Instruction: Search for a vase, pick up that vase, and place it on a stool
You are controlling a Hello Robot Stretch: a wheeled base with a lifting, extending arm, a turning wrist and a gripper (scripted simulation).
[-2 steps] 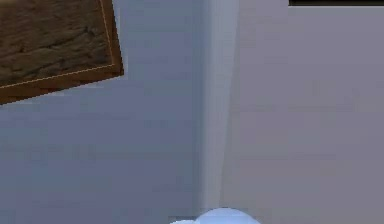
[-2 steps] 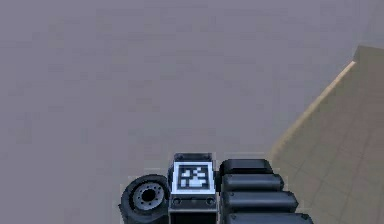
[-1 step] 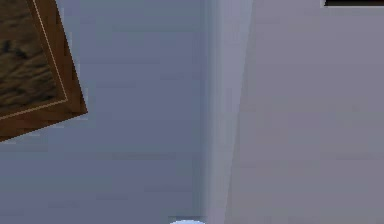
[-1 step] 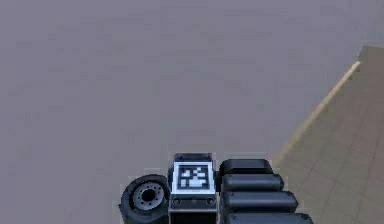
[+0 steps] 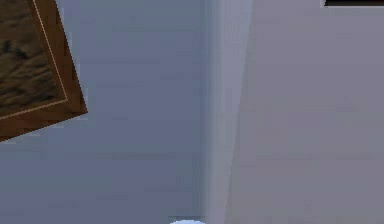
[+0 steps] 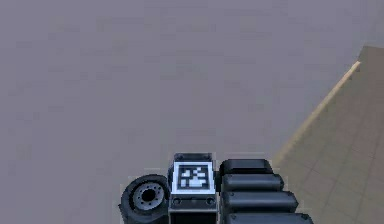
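Here, the search step: robot close against a wall corner

Forward view: two grey walls meet at a corner (image 5: pixel 215 100) that runs down the middle. A brown-framed picture (image 5: pixel 30 70) hangs on the wall at the view's left and is cut by the edge. A pale sliver (image 5: pixel 185 220) at the bottom edge is too small to name.

Arm side view: a bare grey wall (image 6: pixel 150 70) stands across the view, with a strip of tan floor (image 6: pixel 345 150) at the right. At the bottom edge sit the arm (image 6: pixel 255 190) in dark segments, one white marker (image 6: pixel 192 177) and, left of it, the wrist joint, a round dark body. The pincer cannot be made out, so whether it holds anything cannot be told.

Where the vase lies cannot be told, nor therefore its bearing from the pincer or its long axis; likewise the stool.

Judged stage: searching. Walls close ahead and on the arm side would block driving and reaching. The next move likely calls for turning the base toward the open floor at the arm side view's right.
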